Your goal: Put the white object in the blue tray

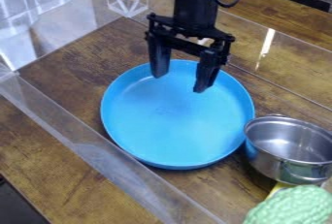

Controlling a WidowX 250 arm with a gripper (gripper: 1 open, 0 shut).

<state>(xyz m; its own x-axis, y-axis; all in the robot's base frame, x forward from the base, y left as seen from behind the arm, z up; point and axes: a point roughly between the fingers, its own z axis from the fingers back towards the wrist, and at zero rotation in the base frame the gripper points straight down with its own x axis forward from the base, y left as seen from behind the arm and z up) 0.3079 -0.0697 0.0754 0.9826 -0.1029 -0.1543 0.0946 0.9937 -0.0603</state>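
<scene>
Just behind the pincer [182,73], partly hidden by its black linkage, you have a small pale thing [205,41] that I take to be the white object; too little of it shows to tell its shape or stuff. Judge it light, from its seeming smallness, but treat it as possibly smooth and apt to slip. Whether it is stiff or would give, you can't tell from here, so close gently at first. Your best hold is probably across its middle, with a finger down each side, once you've backed the pincer off enough to see it. The pincer's fingers stand apart, with nothing between them. Beneath and in front of them lies the blue tray [176,121], wide and shallow, so a low release should keep the thing from skidding over the rim. Farther out, toward the picture's right, sit the steel pot [288,150] and, nearer the camera, a pale green textured thing [292,208].
</scene>
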